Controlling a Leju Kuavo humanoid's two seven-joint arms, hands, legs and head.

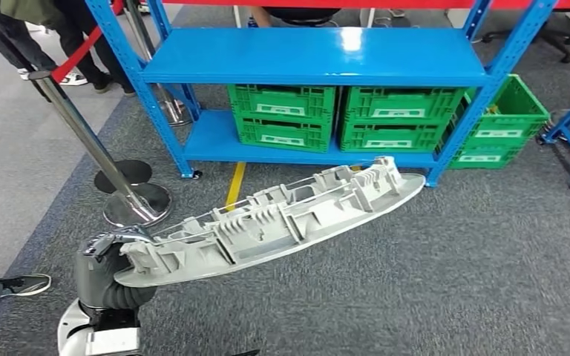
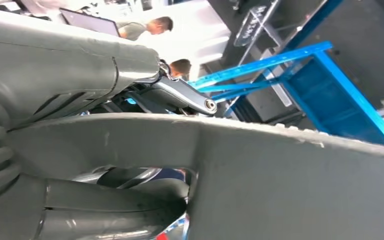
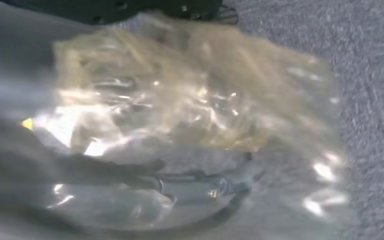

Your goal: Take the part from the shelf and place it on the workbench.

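Observation:
The part (image 1: 282, 219) is a long grey plastic moulding with ribs on its upper face. It hangs above the carpet, slanting from lower left up to the right. My left hand (image 1: 107, 271) grips its lower-left end. The left wrist view is close up: the part's smooth underside (image 2: 290, 185) lies between the thick thumb (image 2: 55, 65) and the fingers (image 2: 105, 210). In the blurred right wrist view a crinkled clear plastic bag (image 3: 195, 115) lies over my right hand (image 3: 190, 185), with carpet behind it. How those fingers lie is unclear.
A blue shelf (image 1: 312, 55) stands ahead with a bare middle board and green crates (image 1: 282, 115) on its bottom board. Another green crate (image 1: 501, 126) sits on the floor at its right. A stanchion post (image 1: 82, 133) with a round base (image 1: 137, 204) stands left. A person's shoe (image 1: 22, 284) is at far left.

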